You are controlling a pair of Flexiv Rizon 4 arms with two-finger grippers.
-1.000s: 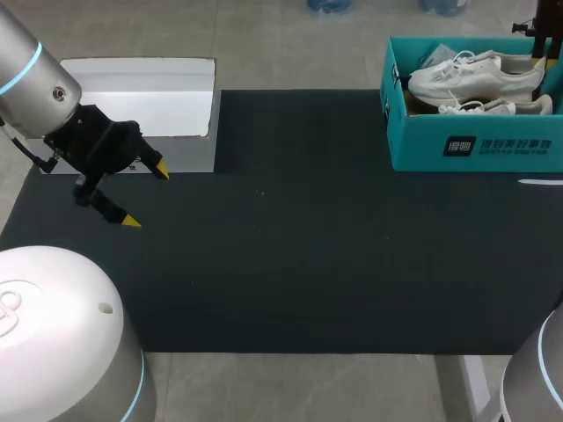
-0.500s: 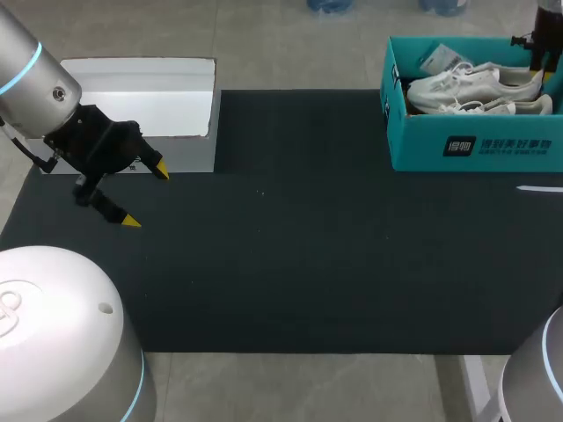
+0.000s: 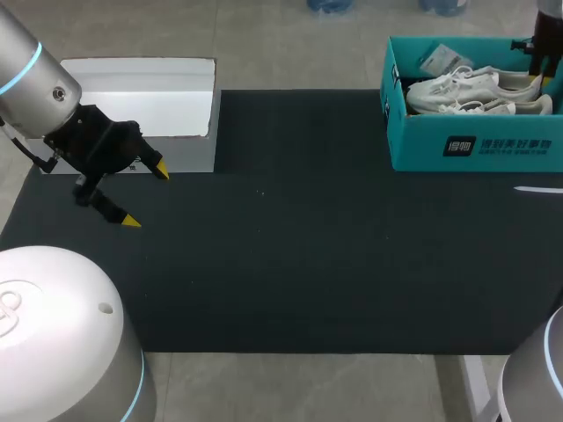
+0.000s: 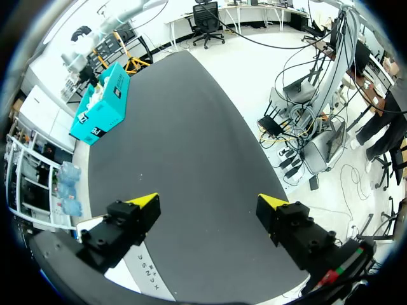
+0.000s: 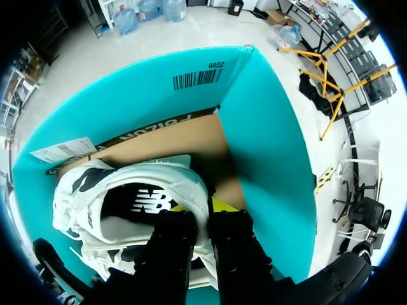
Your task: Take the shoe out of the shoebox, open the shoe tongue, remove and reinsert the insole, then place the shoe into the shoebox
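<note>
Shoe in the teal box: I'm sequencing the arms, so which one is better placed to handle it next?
Right. The right gripper is shut on the shoe at its heel rim inside the shoebox; the left gripper hangs open over the table at its far end, apart from both.

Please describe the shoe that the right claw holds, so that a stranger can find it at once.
The teal shoebox stands at the table's far right corner, with two white shoes inside. The held shoe lies nearer the box's far wall than the other shoe, and only its heel rim is pinched by the right claw.
</note>
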